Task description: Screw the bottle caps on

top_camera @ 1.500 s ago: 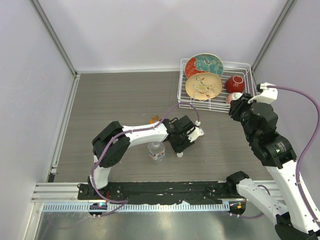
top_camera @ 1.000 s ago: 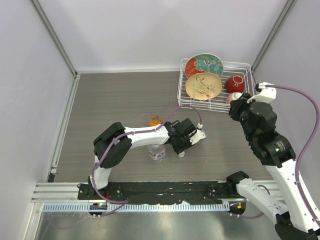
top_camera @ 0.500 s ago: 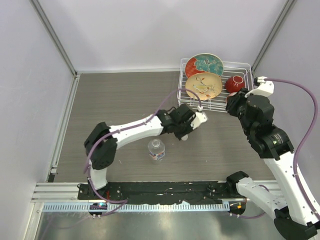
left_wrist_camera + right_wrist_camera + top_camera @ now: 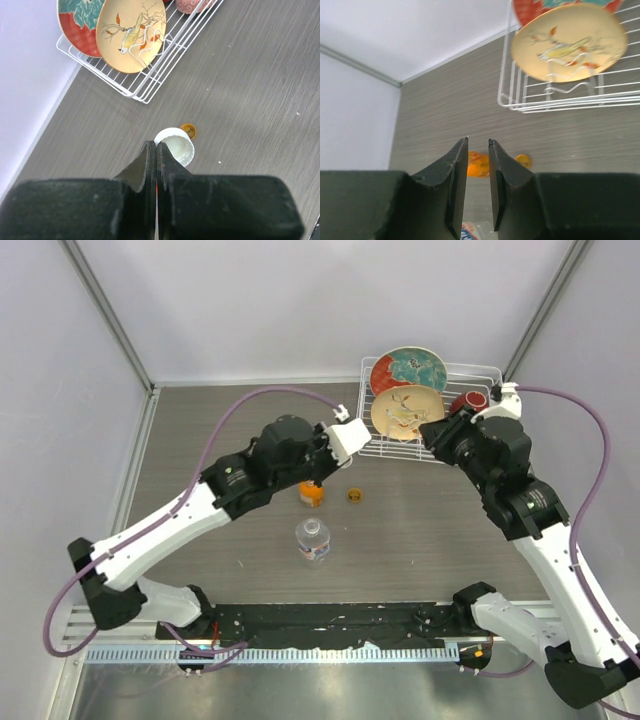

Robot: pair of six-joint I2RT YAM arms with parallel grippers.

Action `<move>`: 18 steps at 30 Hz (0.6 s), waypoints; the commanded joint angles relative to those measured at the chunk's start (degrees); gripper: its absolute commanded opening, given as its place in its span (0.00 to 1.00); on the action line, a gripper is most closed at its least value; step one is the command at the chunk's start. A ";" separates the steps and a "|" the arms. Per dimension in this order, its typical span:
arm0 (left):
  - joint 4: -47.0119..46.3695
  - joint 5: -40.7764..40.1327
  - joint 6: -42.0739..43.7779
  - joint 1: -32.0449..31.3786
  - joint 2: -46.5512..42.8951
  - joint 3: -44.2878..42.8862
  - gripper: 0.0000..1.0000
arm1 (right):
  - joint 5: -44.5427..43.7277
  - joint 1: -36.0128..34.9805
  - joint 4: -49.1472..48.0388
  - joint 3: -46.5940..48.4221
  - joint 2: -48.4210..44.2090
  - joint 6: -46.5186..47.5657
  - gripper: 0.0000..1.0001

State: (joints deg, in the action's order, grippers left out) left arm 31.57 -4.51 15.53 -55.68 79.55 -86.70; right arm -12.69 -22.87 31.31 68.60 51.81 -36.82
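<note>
My left gripper (image 4: 318, 478) hangs above the table and is shut on the rim of the white cap (image 4: 175, 145), which shows open side up past the gripper's tips (image 4: 156, 146). The squat orange bottle (image 4: 312, 494) stands just below it, uncapped. The amber-orange cap (image 4: 354, 494) lies on the table to the bottle's right, and also shows in the left wrist view (image 4: 188, 130). The clear water bottle (image 4: 313, 540) stands uncapped nearer the arm bases. My right gripper (image 4: 432, 435) is empty with a narrow gap between its jaws (image 4: 477, 145). It looks down at the orange bottle (image 4: 478, 165) and the cap (image 4: 523, 160).
A white wire rack (image 4: 470, 370) at the back right holds two patterned plates (image 4: 408, 410) and a red bowl (image 4: 468, 402). Its front edge lies just under my right gripper. The rack also shows in the left wrist view (image 4: 150, 85). Walls close the left, back and right sides.
My left gripper has lifted the white cap off the table and swung up and back-left over the orange bottle. The orange cap is now uncovered. My right arm has moved left over the rack's front.
</note>
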 commanded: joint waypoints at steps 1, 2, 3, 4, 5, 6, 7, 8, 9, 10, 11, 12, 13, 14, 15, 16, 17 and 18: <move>-18.26 2.57 5.47 0.40 -7.55 13.63 0.00 | 11.89 -0.24 -10.98 -3.29 1.71 -8.35 0.30; -26.48 3.10 6.09 0.40 -9.31 17.05 0.00 | 14.68 -0.24 -12.49 -4.95 1.97 -9.31 0.30; -30.39 3.28 6.00 0.40 -11.41 21.70 0.00 | 16.28 -0.15 -14.07 -6.01 2.15 -12.02 0.32; -33.47 3.72 6.00 0.40 -12.04 23.31 0.00 | 19.95 -0.24 -17.91 -7.15 2.24 -13.27 0.33; -37.60 3.98 6.35 0.31 -12.40 24.37 0.00 | 21.55 -0.24 -20.04 -9.51 2.33 -14.93 0.35; -40.16 3.73 6.44 0.31 -12.75 25.43 0.00 | 23.22 -0.15 -22.06 -10.58 2.24 -17.91 0.39; -42.80 3.03 6.97 0.14 -13.27 27.87 0.00 | 25.67 -0.07 -26.17 -11.63 2.41 -19.59 0.43; -48.48 2.67 7.75 -0.04 -13.37 29.11 0.00 | 27.17 -0.15 -28.56 -13.91 2.50 -21.43 0.46; -51.32 2.23 10.46 -0.39 -13.37 30.52 0.00 | 28.41 -0.15 -30.93 -15.15 2.68 -23.28 0.48; -54.13 1.71 11.62 -0.83 -13.37 32.62 0.00 | 29.73 -0.15 -36.88 -16.38 2.94 -27.56 0.54; -59.03 0.83 12.85 -1.09 -13.11 33.51 0.00 | 32.44 -0.15 -39.46 -18.65 3.73 -29.69 0.56; -61.17 0.39 14.34 -1.18 -12.93 34.22 0.00 | 33.25 -0.15 -41.66 -19.63 4.08 -31.80 0.58; -63.11 -0.14 16.09 -1.36 -12.67 34.75 0.00 | 34.12 -0.15 -45.94 -20.51 4.43 -34.96 0.59; -65.56 -0.93 16.98 -1.53 -12.23 35.27 0.00 | 35.26 -0.15 -48.08 -22.44 5.05 -36.73 0.60; -66.46 -0.94 17.69 -1.54 -11.96 35.45 0.00 | 35.80 -0.15 -50.10 -23.24 5.23 -38.14 0.61; -68.29 -1.02 19.52 -1.62 -11.79 35.80 0.00 | 36.15 -0.15 -53.42 -23.94 5.40 -40.24 0.61; -69.35 -1.28 20.32 -1.71 -11.61 36.59 0.00 | 36.42 -0.07 -54.33 -24.73 5.84 -40.70 0.61; -70.06 -1.11 21.29 -1.71 -11.52 37.12 0.00 | 36.68 -0.15 -54.95 -24.91 6.02 -40.96 0.61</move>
State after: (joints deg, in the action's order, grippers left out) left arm -23.62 -4.10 30.61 -57.01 67.92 -50.70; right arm 18.90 -22.87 -9.17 45.06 57.47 -69.43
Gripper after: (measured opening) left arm 0.010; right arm 0.608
